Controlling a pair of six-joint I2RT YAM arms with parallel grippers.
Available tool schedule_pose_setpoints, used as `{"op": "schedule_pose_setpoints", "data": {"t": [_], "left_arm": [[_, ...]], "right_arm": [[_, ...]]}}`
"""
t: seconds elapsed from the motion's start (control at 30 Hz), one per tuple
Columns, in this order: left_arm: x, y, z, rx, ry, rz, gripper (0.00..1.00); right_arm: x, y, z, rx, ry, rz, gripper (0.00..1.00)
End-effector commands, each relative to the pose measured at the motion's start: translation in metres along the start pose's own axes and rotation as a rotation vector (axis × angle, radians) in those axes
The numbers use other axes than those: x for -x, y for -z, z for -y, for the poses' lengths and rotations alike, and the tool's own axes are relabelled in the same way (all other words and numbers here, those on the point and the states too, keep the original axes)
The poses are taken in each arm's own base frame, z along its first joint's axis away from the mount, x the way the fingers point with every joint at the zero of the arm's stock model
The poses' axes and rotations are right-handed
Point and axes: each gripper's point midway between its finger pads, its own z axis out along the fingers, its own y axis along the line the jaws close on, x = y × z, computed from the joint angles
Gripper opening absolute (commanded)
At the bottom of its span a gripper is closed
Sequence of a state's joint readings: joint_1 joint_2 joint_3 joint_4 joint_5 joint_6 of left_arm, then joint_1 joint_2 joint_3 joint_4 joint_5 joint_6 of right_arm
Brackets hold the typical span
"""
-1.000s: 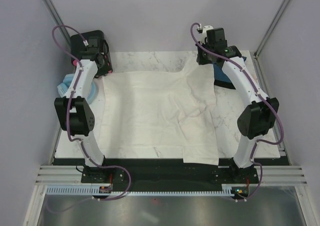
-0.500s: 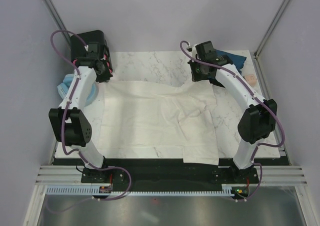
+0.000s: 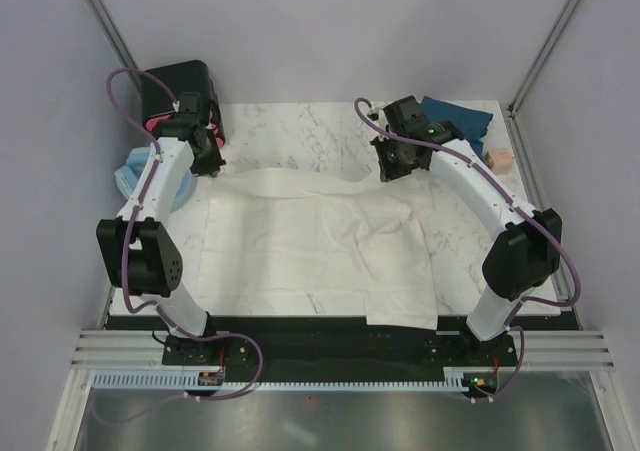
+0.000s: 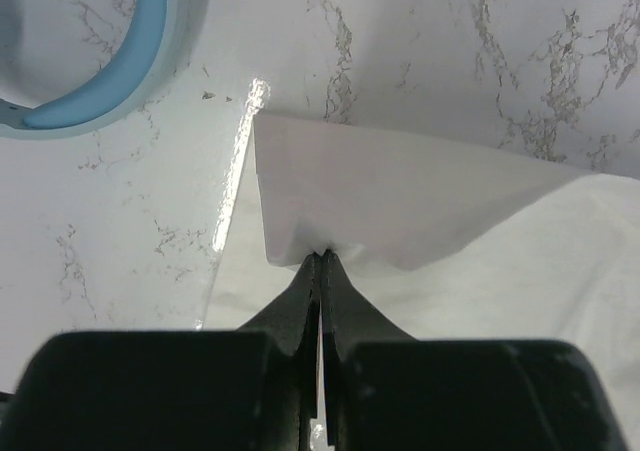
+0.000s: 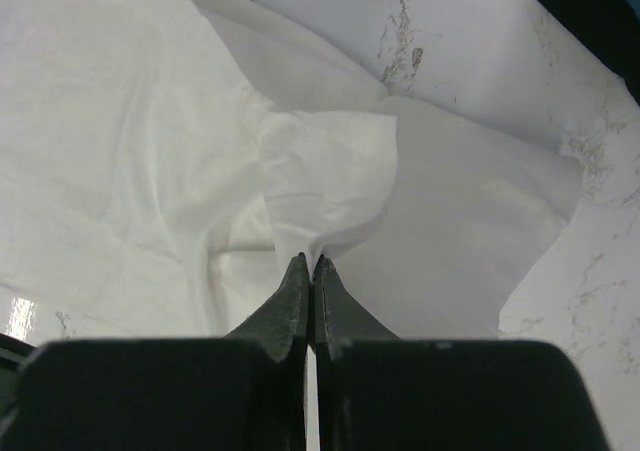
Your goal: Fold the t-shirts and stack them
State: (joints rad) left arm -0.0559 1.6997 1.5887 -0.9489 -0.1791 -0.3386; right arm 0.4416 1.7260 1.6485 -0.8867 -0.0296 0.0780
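Your left gripper (image 4: pixel 320 258) is clamped on the far-left corner of the cream-white shirt (image 3: pixel 310 241), at 10 o'clock on the table. The pale blue ring (image 4: pixel 105 86) beside it is cut off by the frame. Your right gripper (image 5: pixel 311 263) pinches the shirt's far edge at 1 o'clock. The teal shirt (image 3: pixel 462 117) lies at 2 o'clock, partly hidden behind that arm.

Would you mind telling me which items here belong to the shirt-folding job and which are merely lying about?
Job: cream-white t-shirt, pinched by left gripper and right gripper; dark teal t-shirt.
Lying about: pale blue ring; black box; small pink object.
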Motion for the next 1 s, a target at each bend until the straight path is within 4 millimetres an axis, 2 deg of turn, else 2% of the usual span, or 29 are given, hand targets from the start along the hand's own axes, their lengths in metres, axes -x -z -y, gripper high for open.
{"op": "schedule_pose_setpoints", "data": {"t": [0.0,0.13,0.3,0.37,0.4,0.5,0.67,0.77,0.97], "left_arm": [[-0.001,0.017,0.001,-0.032,-0.053,0.010,0.02],[-0.027,0.004,-0.005,-0.002,-0.065,-0.083,0.02],[-0.043,-0.012,-0.006,0.024,-0.065,-0.172,0.02],[-0.041,-0.011,-0.007,0.048,-0.056,-0.195,0.02],[-0.043,-0.017,-0.007,0.059,-0.058,-0.220,0.02],[-0.035,-0.019,-0.006,0.078,-0.039,-0.219,0.02],[-0.046,-0.020,-0.013,0.103,-0.048,-0.247,0.02],[-0.059,-0.027,-0.012,0.097,-0.060,-0.294,0.02],[-0.065,-0.023,-0.021,0.128,-0.055,-0.288,0.02]], "right_arm": [[-0.007,0.011,-0.009,0.032,-0.028,-0.016,0.00],[-0.023,0.004,-0.020,0.066,-0.032,-0.101,0.00],[-0.044,-0.008,-0.028,0.084,-0.073,-0.178,0.00],[-0.049,-0.009,-0.032,0.098,-0.076,-0.202,0.00],[-0.050,-0.011,-0.034,0.102,-0.076,-0.210,0.00],[-0.058,-0.013,-0.038,0.107,-0.073,-0.249,0.00],[-0.074,-0.011,-0.027,0.041,-0.080,-0.310,0.00],[-0.087,-0.015,-0.024,0.010,-0.111,-0.352,0.00],[-0.106,-0.017,-0.014,-0.056,-0.128,-0.411,0.00]]}}
